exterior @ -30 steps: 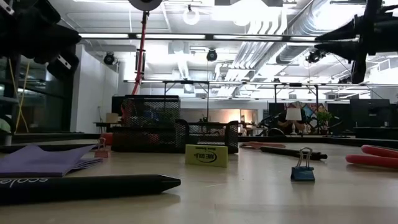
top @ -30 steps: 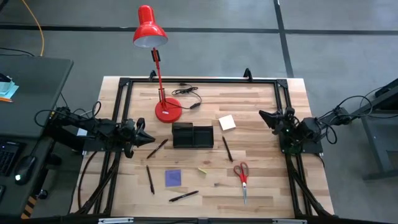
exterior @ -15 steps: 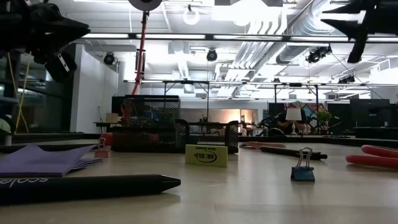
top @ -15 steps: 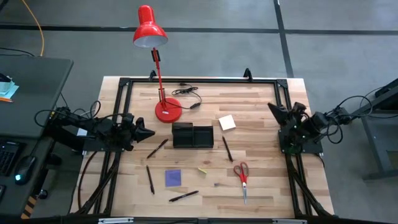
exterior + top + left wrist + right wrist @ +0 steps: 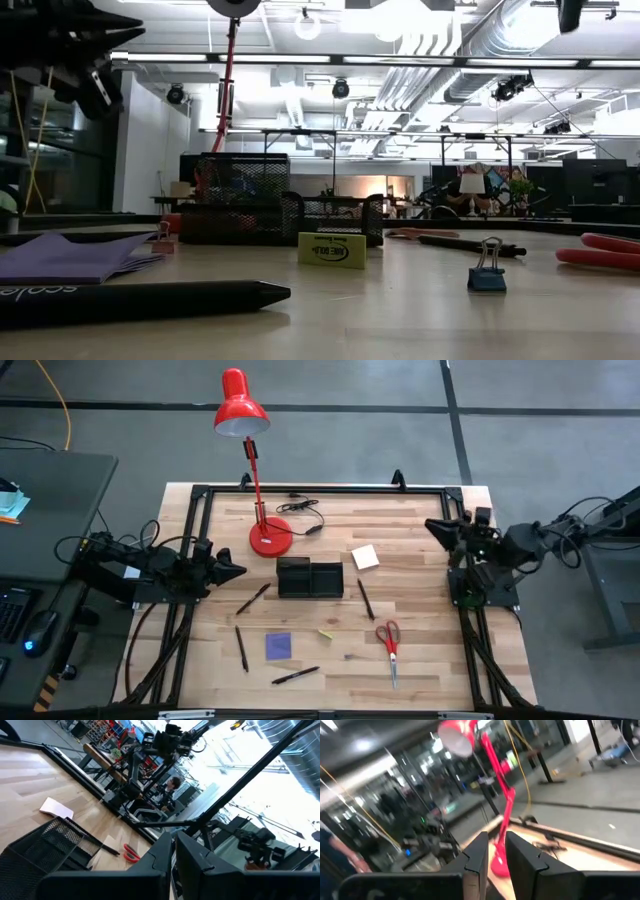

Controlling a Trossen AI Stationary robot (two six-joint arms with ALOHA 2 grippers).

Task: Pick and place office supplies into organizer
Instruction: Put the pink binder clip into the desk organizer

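Left gripper [image 5: 238,571] sits at the counter's left edge, raised off the surface, pointing toward the middle; its fingers are nearly together with only a thin gap and hold nothing. Right gripper [image 5: 432,525] is at the right edge, also raised, aimed toward the lamp [image 5: 243,420]; fingers likewise close together, empty.

Organizer [image 5: 309,577]: black mesh tray near the counter's [image 5: 420,660] centre, just in front of the lamp's round red base. No supply is visibly in it.

Supplies all lie on the counter:
- pale yellow note pad [image 5: 365,556], right of the organizer, apart from it
- one pen [image 5: 253,598] left of the organizer, angled; another pen [image 5: 365,599] to its right front
- purple note pad [image 5: 278,645] nearer the front, with a pen [image 5: 241,648] to its left and a pen [image 5: 295,675] in front of it
- red-handled scissors [image 5: 389,640] front right, blades toward the front edge

Low view: a binder clip [image 5: 487,269] stands upright, an eraser [image 5: 332,250] lies before the organizer.
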